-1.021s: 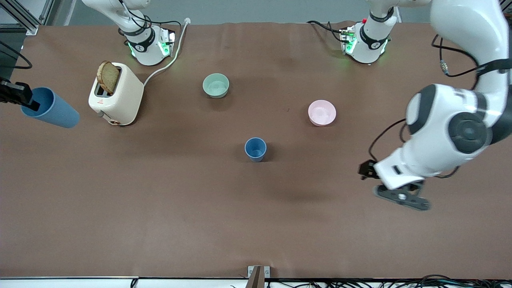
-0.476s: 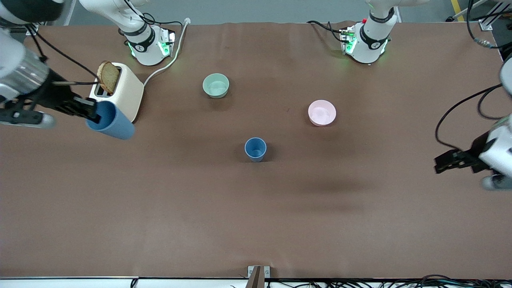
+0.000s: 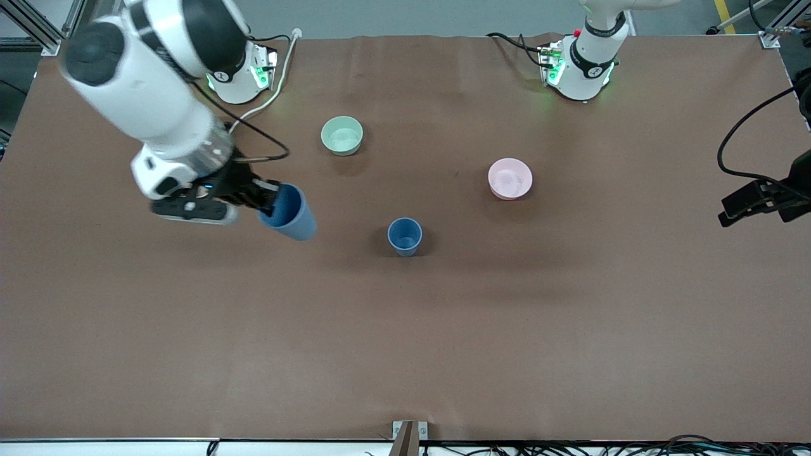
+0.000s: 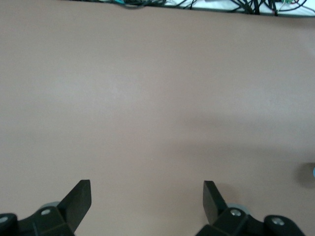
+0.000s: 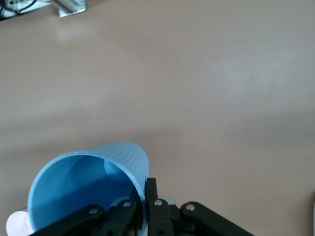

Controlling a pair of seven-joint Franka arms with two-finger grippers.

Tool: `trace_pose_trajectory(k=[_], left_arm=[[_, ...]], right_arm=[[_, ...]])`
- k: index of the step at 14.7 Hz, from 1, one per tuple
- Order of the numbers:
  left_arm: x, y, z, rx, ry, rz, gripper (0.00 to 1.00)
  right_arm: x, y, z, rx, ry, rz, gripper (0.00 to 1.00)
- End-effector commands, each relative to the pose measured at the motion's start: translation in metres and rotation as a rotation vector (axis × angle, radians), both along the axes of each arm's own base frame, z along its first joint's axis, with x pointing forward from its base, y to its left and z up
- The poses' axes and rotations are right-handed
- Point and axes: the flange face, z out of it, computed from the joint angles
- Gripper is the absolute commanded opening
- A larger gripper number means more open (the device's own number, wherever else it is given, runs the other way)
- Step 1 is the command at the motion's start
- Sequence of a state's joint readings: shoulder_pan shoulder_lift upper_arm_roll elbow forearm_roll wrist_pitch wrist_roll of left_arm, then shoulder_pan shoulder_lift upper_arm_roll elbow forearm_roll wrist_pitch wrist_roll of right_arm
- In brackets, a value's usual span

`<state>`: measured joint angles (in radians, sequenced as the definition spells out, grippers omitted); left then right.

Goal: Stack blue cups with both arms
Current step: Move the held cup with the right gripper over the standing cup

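Note:
One blue cup [image 3: 404,236] stands upright near the middle of the table. My right gripper [image 3: 271,199] is shut on the rim of the second blue cup [image 3: 290,213] and holds it tilted in the air over the table, toward the right arm's end from the standing cup. In the right wrist view the held cup [image 5: 86,184] shows its open mouth, its wall pinched between the fingers of the right gripper [image 5: 145,196]. My left gripper [image 3: 738,206] is at the left arm's end of the table; in the left wrist view the left gripper [image 4: 146,196] is open over bare table.
A mint-green bowl [image 3: 342,135] and a pink bowl [image 3: 510,178] sit farther from the front camera than the standing cup. A white cable [image 3: 272,88] runs by the right arm's base [image 3: 234,76]. The right arm covers the spot where the toaster stood.
The right arm has swung in from its end of the table, carrying the cup toward the standing cup. The left arm has drawn away toward its own table end.

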<state>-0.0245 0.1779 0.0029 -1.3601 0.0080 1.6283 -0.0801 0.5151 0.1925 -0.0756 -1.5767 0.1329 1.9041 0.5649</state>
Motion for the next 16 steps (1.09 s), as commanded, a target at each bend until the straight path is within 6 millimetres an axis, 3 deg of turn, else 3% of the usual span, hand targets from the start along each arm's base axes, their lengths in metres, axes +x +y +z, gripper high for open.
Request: trace_pose_trajectory(k=[1,7,13,16], left_arm=[[-0.036,0.0,-0.012,-0.015,-0.041,-0.002,1.0],[-0.038,0.004,-0.013,-0.02,-0.05,-0.004,1.0],[-0.042,0.003,-0.012,-0.021,-0.011,-0.016,1.0],[-0.041,0.002,-0.014,-0.022,-0.008,-0.013,1.0]], right_arm=[[-0.005,0.041,-0.024,0.004,0.01,0.002,0.04],[-0.028,0.11,-0.078,-0.01,0.043,-0.019,0.04],[-0.052,0.153,-0.129,0.028,0.061,-0.016,0.04],[-0.055,0.163,-0.143,0.028,0.057,-0.006,0.04]])
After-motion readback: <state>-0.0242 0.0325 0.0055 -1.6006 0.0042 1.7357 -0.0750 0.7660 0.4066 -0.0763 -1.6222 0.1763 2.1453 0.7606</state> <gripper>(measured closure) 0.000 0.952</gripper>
